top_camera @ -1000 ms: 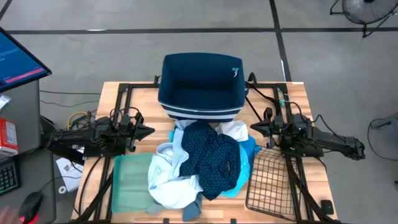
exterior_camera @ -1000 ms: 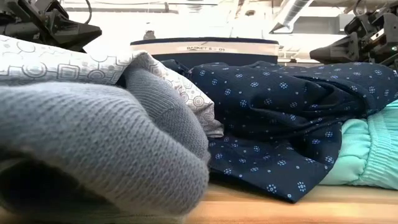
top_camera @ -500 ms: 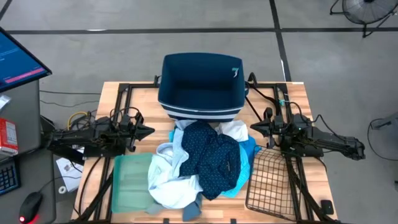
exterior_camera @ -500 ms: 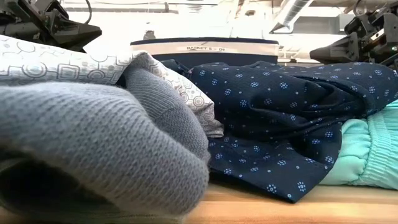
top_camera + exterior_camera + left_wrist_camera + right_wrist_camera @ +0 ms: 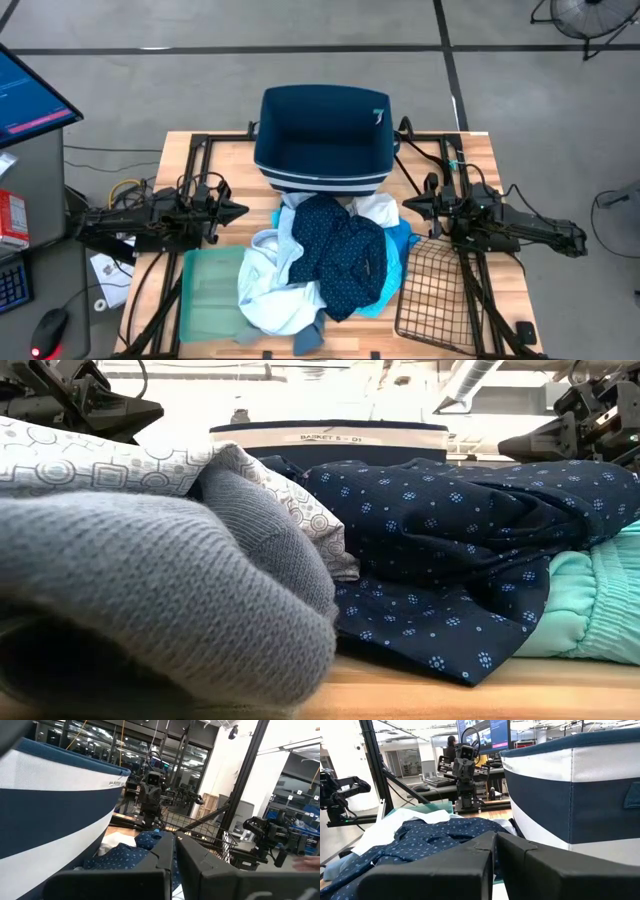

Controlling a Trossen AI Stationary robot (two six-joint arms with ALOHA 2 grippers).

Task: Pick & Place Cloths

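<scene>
Heaped at table centre, the navy dotted cloth tops our pile, navy striped bin at twelve o'clock. Nothing is picked yet. Left gripper at nine and right gripper at three wait, fingers pressed together, holding nothing; next we must spread one and descend.

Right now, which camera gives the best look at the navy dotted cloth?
The high view: the navy dotted cloth lies whole atop the pile below the bin. The low view shows its side close up; both wrist views catch only part of it.

one bin, one tray
</scene>
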